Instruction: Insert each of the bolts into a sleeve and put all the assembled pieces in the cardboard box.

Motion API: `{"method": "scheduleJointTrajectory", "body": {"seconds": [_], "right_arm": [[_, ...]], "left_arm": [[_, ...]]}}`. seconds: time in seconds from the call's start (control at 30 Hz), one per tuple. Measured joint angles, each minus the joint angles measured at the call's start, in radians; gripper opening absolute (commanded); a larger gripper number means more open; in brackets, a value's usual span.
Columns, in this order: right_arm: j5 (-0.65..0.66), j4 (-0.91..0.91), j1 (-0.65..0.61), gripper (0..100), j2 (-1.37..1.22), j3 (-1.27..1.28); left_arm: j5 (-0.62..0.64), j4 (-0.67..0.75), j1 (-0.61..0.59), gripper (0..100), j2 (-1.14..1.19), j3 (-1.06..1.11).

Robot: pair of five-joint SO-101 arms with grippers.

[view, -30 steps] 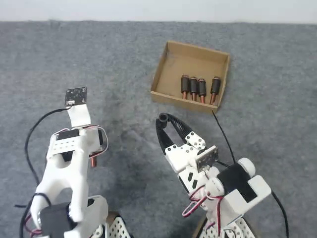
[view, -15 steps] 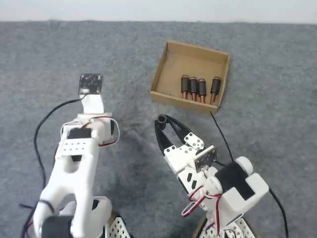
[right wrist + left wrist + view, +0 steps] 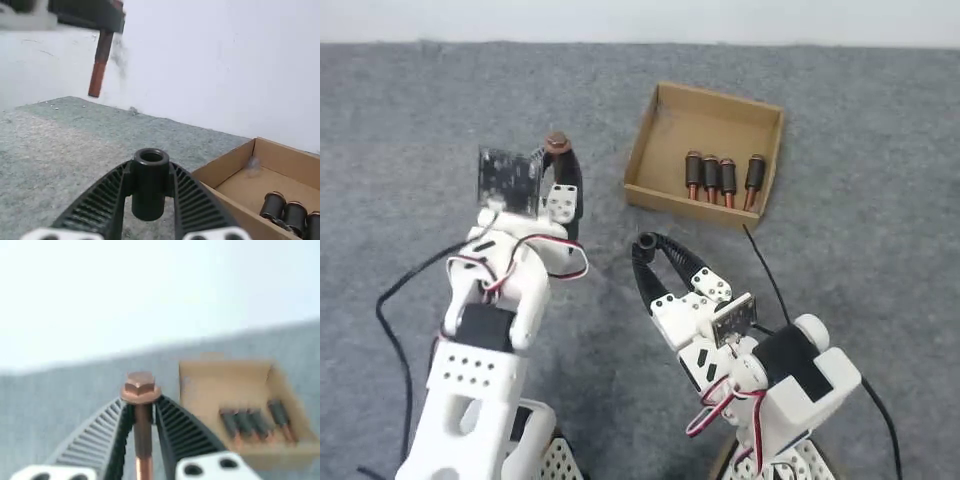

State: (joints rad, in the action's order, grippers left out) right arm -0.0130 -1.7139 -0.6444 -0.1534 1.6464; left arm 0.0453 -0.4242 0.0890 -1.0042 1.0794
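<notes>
My left gripper [image 3: 560,160] is shut on a copper bolt [image 3: 142,425], its hexagonal head [image 3: 557,142] above the fingertips and its shank pointing down. It hangs above the carpet left of the cardboard box [image 3: 650,128]. My right gripper [image 3: 648,250] is shut on a black sleeve [image 3: 149,182], held upright with its bore open at the top, near the box's front wall. In the right wrist view the bolt [image 3: 98,67] hangs farther off, above and to one side of the sleeve. Several assembled pieces [image 3: 722,179] lie side by side in the box [image 3: 210,385].
Grey carpet [image 3: 400,130] covers the table, with a white wall behind. A black cable [image 3: 770,270] runs from the right arm's base toward the box's front corner.
The left arm has swung forward and right with the bolt, raising its gripper so the bolt's head now faces up near the box. The right arm has barely moved.
</notes>
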Motion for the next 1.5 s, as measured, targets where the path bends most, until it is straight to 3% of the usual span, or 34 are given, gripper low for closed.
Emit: {"method": "scheduleJointTrajectory", "body": {"seconds": [0.2, 0.47, 0.9, 1.13, 1.37, 1.5], "right_arm": [[0.0, 0.0, 0.0, 0.6, 0.0, 0.0], [0.0, 0.0, 0.0, 0.6, 0.0, 0.0], [0.003, 0.0, 0.0, 0.6, 0.0, 0.0], [0.003, 0.0, 0.0, 0.6, 0.0, 0.0], [0.005, 0.0, 0.003, 0.6, 0.0, 0.0], [0.005, 0.0, 0.003, 0.6, 0.0, 0.0]], "left_arm": [[0.008, 0.014, 0.086, 1, -0.066, 0.011], [0.244, 0.014, 0.172, 1, -0.1, 0.011], [0.253, -0.109, 0.331, 1, -0.101, 0.011], [0.255, -0.107, 0.338, 1, -0.101, 0.051], [0.259, 0.064, 0.338, 1, -0.103, 0.187], [0.259, 0.087, 0.338, 1, -0.103, 0.192]]}}
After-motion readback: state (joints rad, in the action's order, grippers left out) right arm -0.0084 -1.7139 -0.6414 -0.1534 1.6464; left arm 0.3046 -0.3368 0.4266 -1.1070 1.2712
